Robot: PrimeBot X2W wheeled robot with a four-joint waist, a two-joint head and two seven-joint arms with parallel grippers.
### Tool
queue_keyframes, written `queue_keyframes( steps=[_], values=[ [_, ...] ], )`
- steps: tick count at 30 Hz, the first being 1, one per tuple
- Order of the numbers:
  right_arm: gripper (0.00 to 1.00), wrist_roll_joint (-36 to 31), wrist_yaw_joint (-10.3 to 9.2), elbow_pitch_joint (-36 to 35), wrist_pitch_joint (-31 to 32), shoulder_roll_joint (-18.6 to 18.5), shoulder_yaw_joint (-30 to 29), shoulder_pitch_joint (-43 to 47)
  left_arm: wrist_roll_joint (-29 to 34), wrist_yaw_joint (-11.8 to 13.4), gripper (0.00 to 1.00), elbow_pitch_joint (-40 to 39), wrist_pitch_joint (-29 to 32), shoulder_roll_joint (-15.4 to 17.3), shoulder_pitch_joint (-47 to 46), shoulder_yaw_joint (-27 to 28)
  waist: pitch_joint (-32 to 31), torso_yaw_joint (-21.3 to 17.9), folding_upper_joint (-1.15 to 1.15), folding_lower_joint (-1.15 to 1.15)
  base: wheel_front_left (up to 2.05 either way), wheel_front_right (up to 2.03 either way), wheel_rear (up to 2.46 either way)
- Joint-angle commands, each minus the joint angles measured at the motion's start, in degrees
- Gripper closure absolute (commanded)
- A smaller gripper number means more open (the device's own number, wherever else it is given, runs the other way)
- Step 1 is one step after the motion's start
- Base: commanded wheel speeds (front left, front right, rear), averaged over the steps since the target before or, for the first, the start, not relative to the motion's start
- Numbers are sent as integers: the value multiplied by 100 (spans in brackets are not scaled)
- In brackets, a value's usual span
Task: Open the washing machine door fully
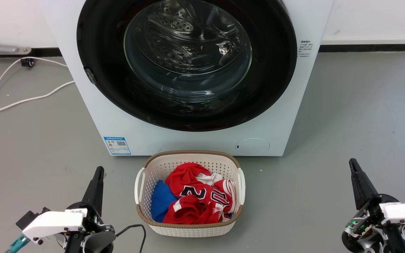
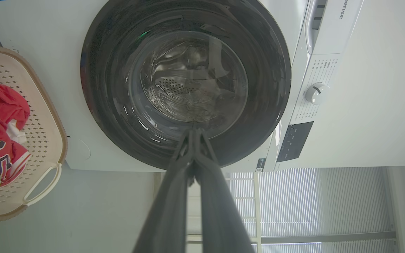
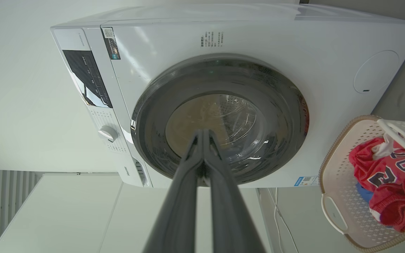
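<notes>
Door (image 1: pixel 188 66) glossy glass; basket (image 1: pixel 188 228) perforated plastic

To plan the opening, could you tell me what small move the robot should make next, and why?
Probably raise the left gripper toward the small grey catch on the left rim of the door. The door sits shut against the washing machine. Both grippers rest low and closed, the right gripper is farther from that catch, and the laundry basket stands in the middle.

Grey floor (image 1: pixel 364 105) — white wall (image 1: pixel 374 17), dark skirting (image 1: pixel 364 48).
</notes>
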Motion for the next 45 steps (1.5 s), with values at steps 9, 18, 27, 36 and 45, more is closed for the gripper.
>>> queue_keyframes(
  steps=[9, 18, 27, 36, 45],
  values=[
    [100, -43, 0, 7, 22, 23, -15, -69, 16, -16, 100, 0, 28, -15, -39, 24, 0, 0, 0, 0, 0, 0, 0],
    [100, -46, 0, 8, 26, 29, -21, -70, 16, -16, 100, 0, 29, -16, -39, 25, 0, 0, 0, 0, 0, 0, 0],
    [100, -54, 0, 8, 34, 33, -28, -71, 15, -16, 100, 0, 29, -17, -39, 25, 0, 0, 0, 0, 0, 0, 0],
    [0, -94, -1, 130, -82, 27, -1, 180, 59, 1, 0, 99, -96, -16, 167, -69, 1, 0, 0, 0, 0, 0, 0],
    [0, -1120, 0, -168, -334, 30, -42, 254, 870, 83, 0, -164, -350, -15, 203, -38, 11, 3, 0, 0, 0, 0, 0]
  ],
)
